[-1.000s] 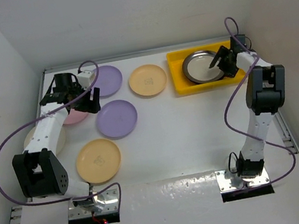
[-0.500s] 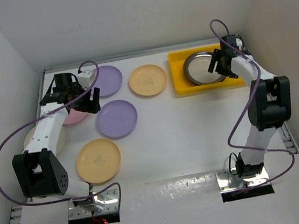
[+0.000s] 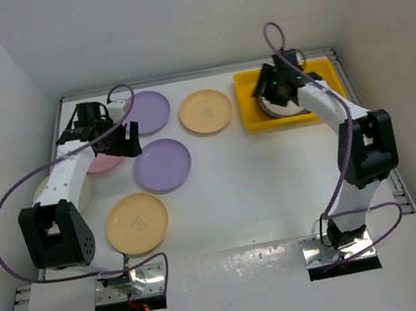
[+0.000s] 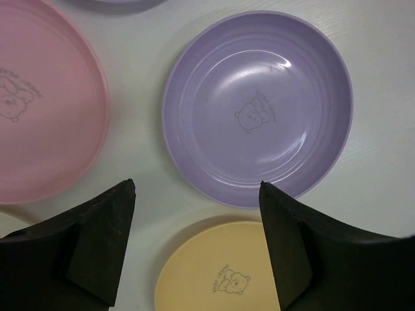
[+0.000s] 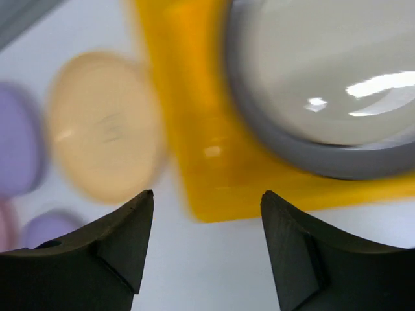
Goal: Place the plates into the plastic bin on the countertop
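The yellow plastic bin (image 3: 248, 84) stands at the back right of the countertop and holds a silvery plate (image 3: 290, 107). My right gripper (image 3: 269, 88) is open and empty above the bin's left part. In the right wrist view, the bin's corner (image 5: 207, 129) and the silvery plate (image 5: 324, 84) lie beyond the right gripper (image 5: 207, 194). My left gripper (image 3: 127, 141) is open and empty, hovering between the pink plate (image 3: 104, 162) and a purple plate (image 3: 162, 165). In the left wrist view, the left gripper (image 4: 196, 188) is above the purple plate (image 4: 259, 107), the pink plate (image 4: 39, 110) and an orange-yellow plate (image 4: 220, 272).
A second purple plate (image 3: 144, 112) and an orange-yellow plate (image 3: 205, 112) lie at the back. Another orange-yellow plate (image 3: 137, 223) lies front left, and a cream plate (image 3: 58, 194) sits under the left arm. White walls close three sides.
My right gripper has swung left from the bin's right end, across the silvery plate, to the bin's left part. The left arm has barely moved.
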`<state>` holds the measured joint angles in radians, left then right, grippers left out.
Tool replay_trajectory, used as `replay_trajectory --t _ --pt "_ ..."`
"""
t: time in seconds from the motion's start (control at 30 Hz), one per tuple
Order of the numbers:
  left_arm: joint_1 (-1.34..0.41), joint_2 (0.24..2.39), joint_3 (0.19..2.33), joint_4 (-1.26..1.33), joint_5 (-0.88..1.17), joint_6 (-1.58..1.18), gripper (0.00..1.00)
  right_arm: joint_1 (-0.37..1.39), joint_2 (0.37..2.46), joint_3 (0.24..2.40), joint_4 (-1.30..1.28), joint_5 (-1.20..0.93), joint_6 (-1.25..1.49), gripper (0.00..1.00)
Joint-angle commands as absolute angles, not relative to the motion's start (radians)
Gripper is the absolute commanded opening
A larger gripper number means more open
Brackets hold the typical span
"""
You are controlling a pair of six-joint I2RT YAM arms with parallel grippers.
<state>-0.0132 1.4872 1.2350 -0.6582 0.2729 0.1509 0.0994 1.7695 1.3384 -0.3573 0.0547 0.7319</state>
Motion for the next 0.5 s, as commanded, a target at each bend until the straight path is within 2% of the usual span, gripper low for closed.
replay_trajectory --t 0.0,0.1,0.13,0.2,0.27,0.33,0.47 --pt "0.034 1.526 1.229 -0.657 0.34 0.057 0.78 0.248 1.81 1.414 -0.255 -0.1 0.838 0.64" --pt "0.074 1.568 1.203 -0.681 0.351 0.044 0.77 0.348 1.879 1.414 -0.181 -0.173 0.874 0.62" --pt "0.089 1.603 1.203 -0.718 0.351 0.044 0.71 0.362 1.951 1.471 -0.195 -0.19 0.864 0.63" --pt "0.138 1.603 1.203 -0.727 0.364 0.054 0.69 0.443 1.991 1.503 -0.215 -0.271 0.783 0.69" --pt "0.158 1.568 1.216 -0.718 0.296 0.08 0.69 0.503 2.098 1.595 -0.289 -0.307 0.732 0.69" --pt "0.189 1.559 1.245 -0.718 0.243 0.08 0.69 0.581 2.205 1.708 -0.389 -0.279 0.686 0.69" --pt "0.281 1.539 1.307 -0.698 0.184 0.08 0.69 0.66 2.273 1.709 -0.385 -0.148 0.719 0.66"
